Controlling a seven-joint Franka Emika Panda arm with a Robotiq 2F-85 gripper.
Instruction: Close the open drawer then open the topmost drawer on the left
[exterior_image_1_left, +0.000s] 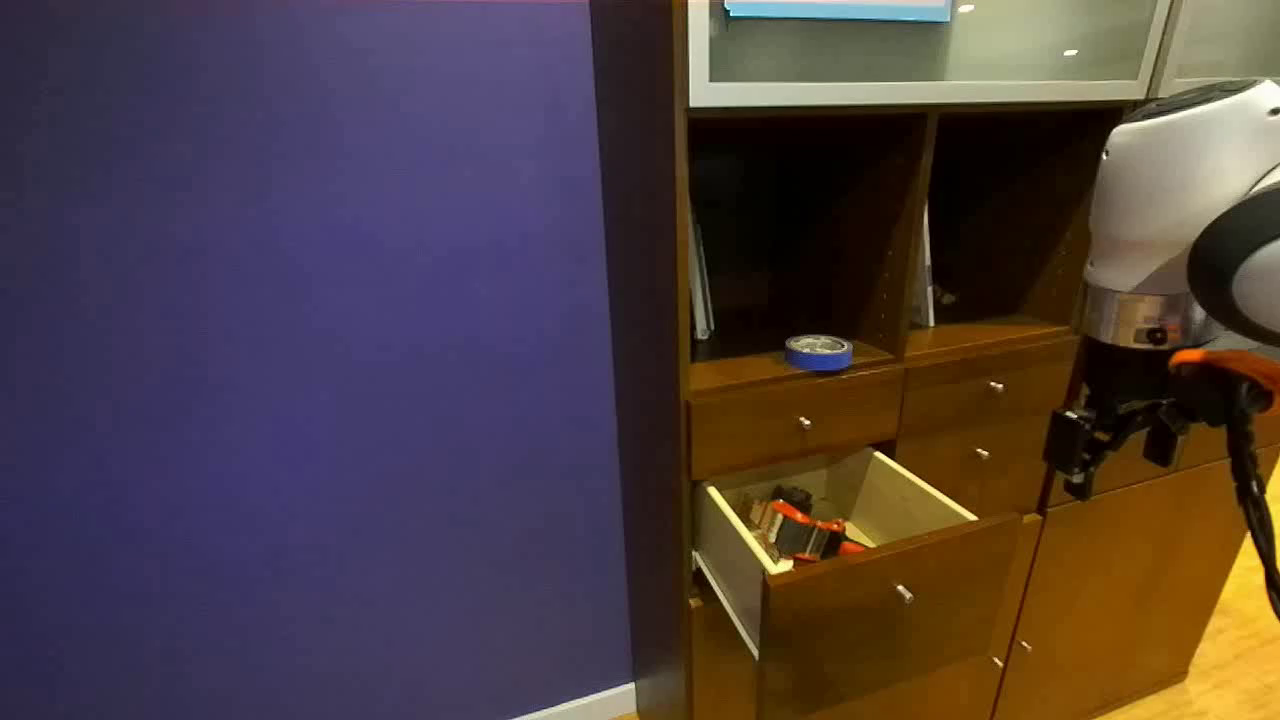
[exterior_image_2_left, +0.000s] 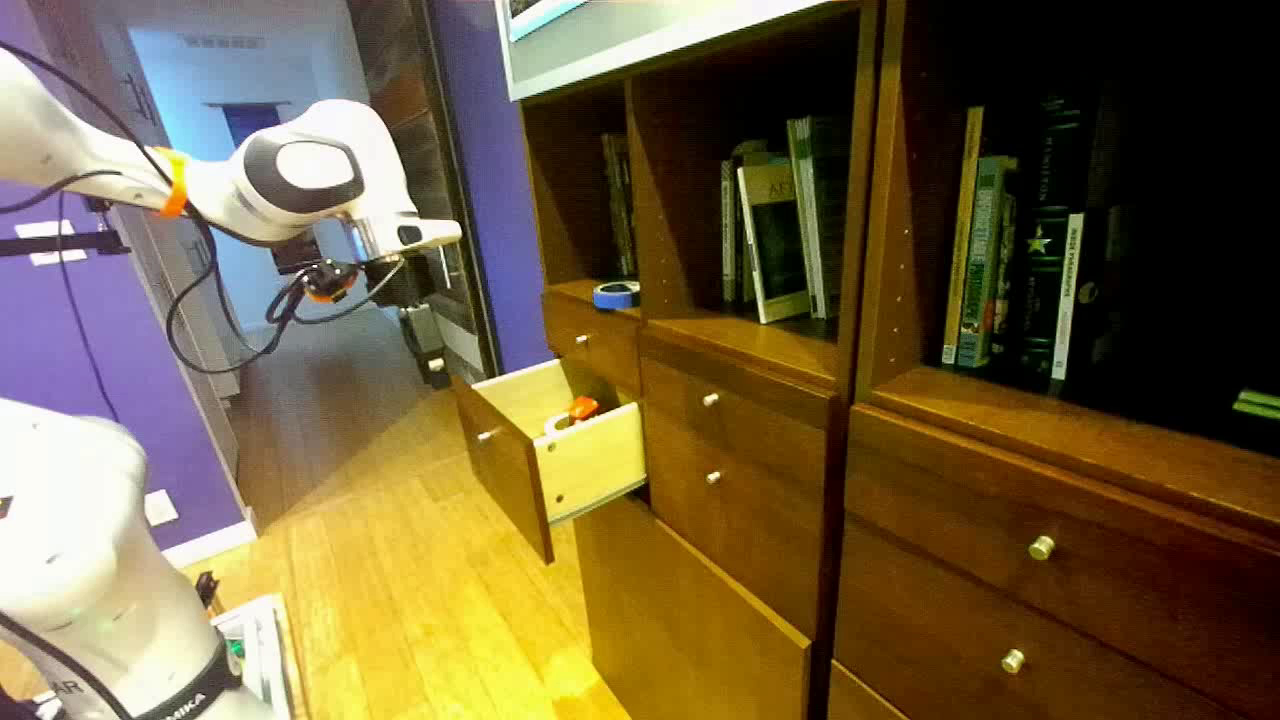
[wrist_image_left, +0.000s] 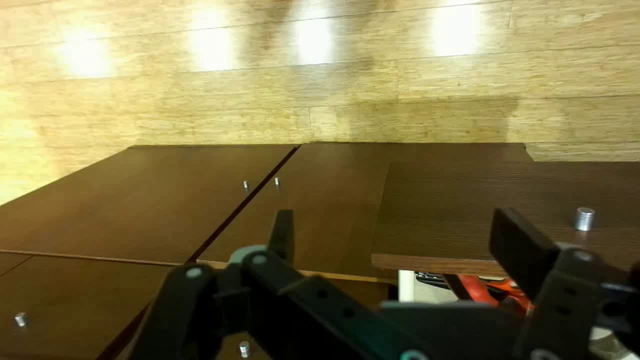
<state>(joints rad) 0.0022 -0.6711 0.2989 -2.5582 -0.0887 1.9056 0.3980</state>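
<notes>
In both exterior views, find the open drawer (exterior_image_1_left: 870, 640) pulled well out of the dark brown cabinet (exterior_image_1_left: 652, 300), with a metal knob (exterior_image_1_left: 904, 593) on its front. Inside, make out a jumble of red-orange and black items (exterior_image_1_left: 800, 525), too heaped to name 1 by 1. Directly above, see the topmost drawer on the left (exterior_image_1_left: 745, 435) pushed in flush, also bearing 1 knob. On the shelf (exterior_image_1_left: 740, 373) over it, close to the front edge, spot a roll of blue tape (exterior_image_1_left: 820, 360) lying flat. To the right, count 2 more drawers (exterior_image_2_left: 770, 420), stacked and closed.

See the pincer (wrist_image_left: 392, 225) with its 2 fingers (wrist_image_left: 520, 250) spread wide apart. In an exterior view, find it hanging below the white arm (exterior_image_1_left: 1160, 200), apart from the open drawer. In the wrist view, note the overlap of 1 finger with the drawer's front edge; cannot judge depth from there.

In that view too, make out 2 closed doors (wrist_image_left: 140, 200) with a dark gap between them, and beyond, a wooden floor (wrist_image_left: 400, 85) with bright reflections. In an exterior view, note books (exterior_image_2_left: 780, 245) standing on the shelves; in both, a purple wall (exterior_image_1_left: 300, 350) just beside the cabinet.
</notes>
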